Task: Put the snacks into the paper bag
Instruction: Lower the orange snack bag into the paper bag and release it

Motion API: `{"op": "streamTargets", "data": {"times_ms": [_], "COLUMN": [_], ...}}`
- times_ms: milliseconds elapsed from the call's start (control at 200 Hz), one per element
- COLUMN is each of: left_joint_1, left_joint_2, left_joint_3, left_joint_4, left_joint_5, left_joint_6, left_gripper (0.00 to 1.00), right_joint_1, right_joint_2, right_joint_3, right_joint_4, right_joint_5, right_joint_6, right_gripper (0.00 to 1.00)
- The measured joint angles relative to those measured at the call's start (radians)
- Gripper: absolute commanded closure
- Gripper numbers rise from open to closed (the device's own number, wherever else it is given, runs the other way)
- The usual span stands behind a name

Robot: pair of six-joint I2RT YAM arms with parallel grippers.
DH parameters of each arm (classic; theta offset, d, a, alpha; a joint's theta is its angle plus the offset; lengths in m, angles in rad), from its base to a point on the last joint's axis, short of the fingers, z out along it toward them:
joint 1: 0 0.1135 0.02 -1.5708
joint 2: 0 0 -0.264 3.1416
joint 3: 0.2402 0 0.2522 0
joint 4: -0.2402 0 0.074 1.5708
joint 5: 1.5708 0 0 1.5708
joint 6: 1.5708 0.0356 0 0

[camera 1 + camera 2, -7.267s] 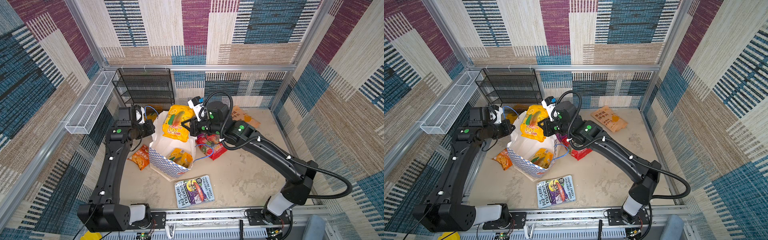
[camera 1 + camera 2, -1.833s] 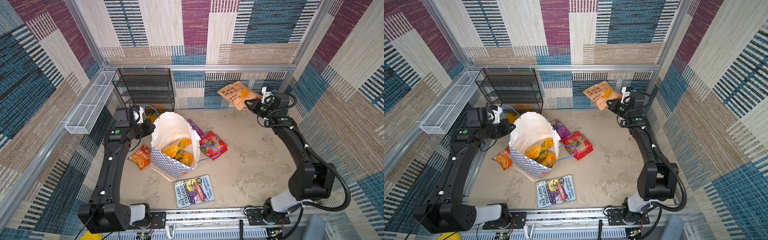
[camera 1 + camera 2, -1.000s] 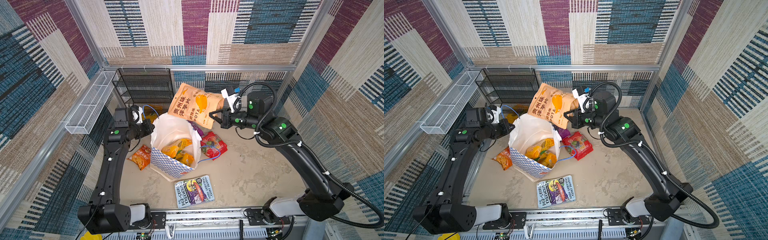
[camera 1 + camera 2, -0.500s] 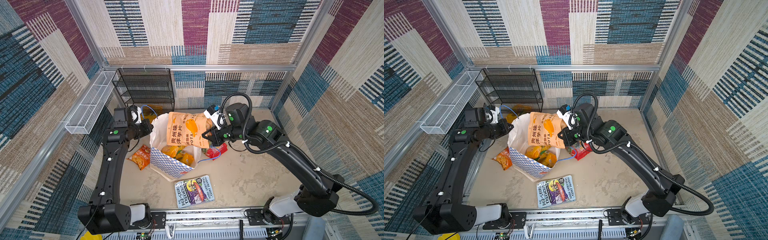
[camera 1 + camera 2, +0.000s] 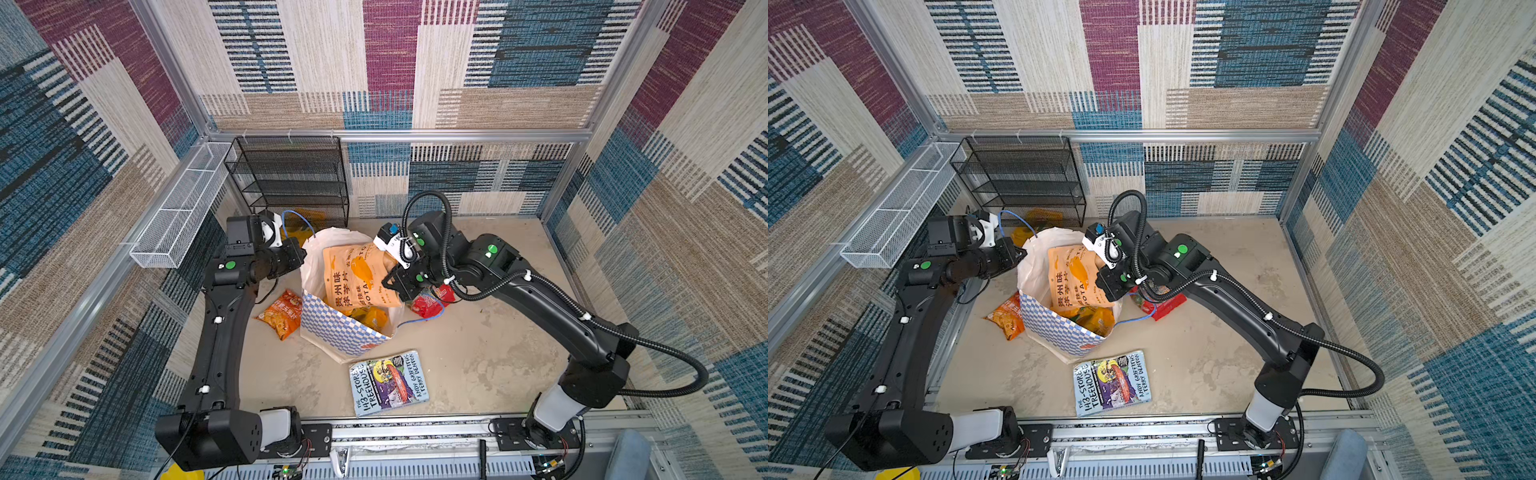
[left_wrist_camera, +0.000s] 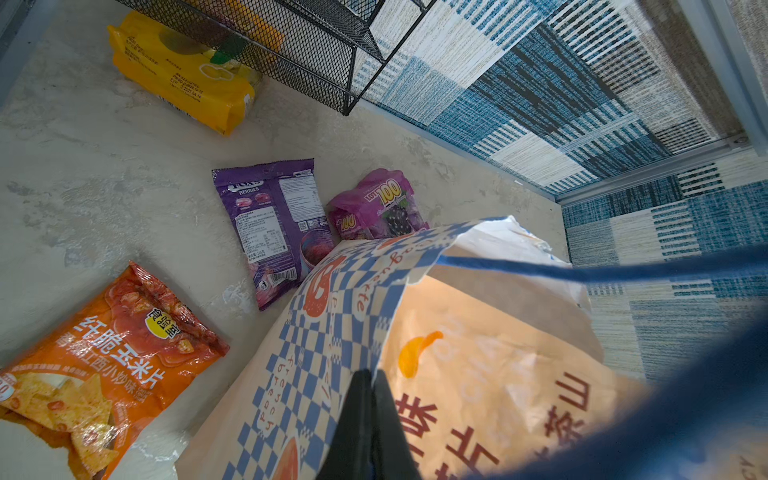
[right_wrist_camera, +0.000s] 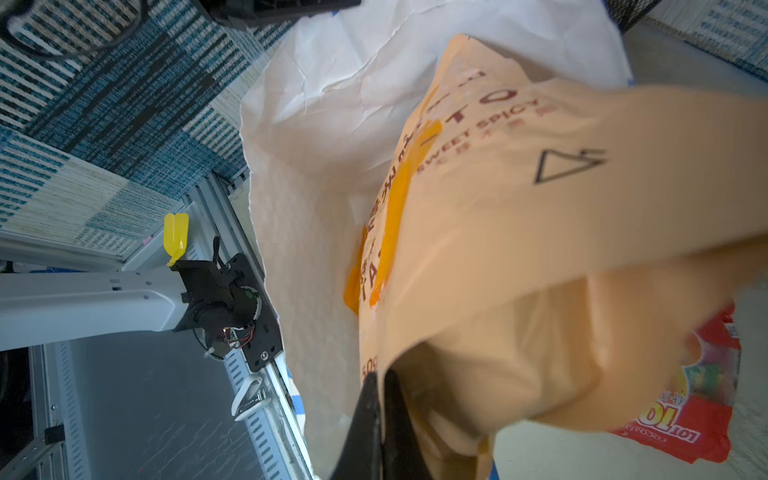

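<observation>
The white paper bag with a blue checkered band stands open in both top views. My left gripper is shut on its far-left rim. My right gripper is shut on the edge of a pale orange snack packet whose lower part sits in the bag's mouth, over yellow packets. On the floor lie an orange packet, a red one, two purple ones and a yellow one.
A blue illustrated book lies in front of the bag. A black mesh rack stands against the back wall, with a white wire basket on the left wall. Patterned walls close in three sides.
My right gripper has brought the pale orange packet from above the bag down into its mouth. The left arm and the bag have stayed put.
</observation>
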Motion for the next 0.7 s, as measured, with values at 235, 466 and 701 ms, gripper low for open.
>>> {"op": "streamTargets", "data": {"times_ms": [235, 466, 701], "left_joint_1": [0.001, 0.005, 0.009], "left_joint_2": [-0.002, -0.005, -0.010], "left_joint_3": [0.000, 0.000, -0.001], "left_joint_4": [0.000, 0.001, 0.000], "left_joint_5": [0.002, 0.003, 0.003], "left_joint_6": [0.000, -0.001, -0.002], "left_gripper": [1.00, 1.00, 1.00], "right_joint_1": [0.001, 0.001, -0.019], "right_joint_2": [0.061, 0.098, 0.041], "right_joint_3": [0.061, 0.146, 0.074], "right_joint_4": [-0.019, -0.005, 0.043], "right_joint_5": [0.039, 0.232, 0.408], "right_joint_6": [-0.041, -0.032, 0.032], "right_gripper": [0.56, 0.21, 0.00]}}
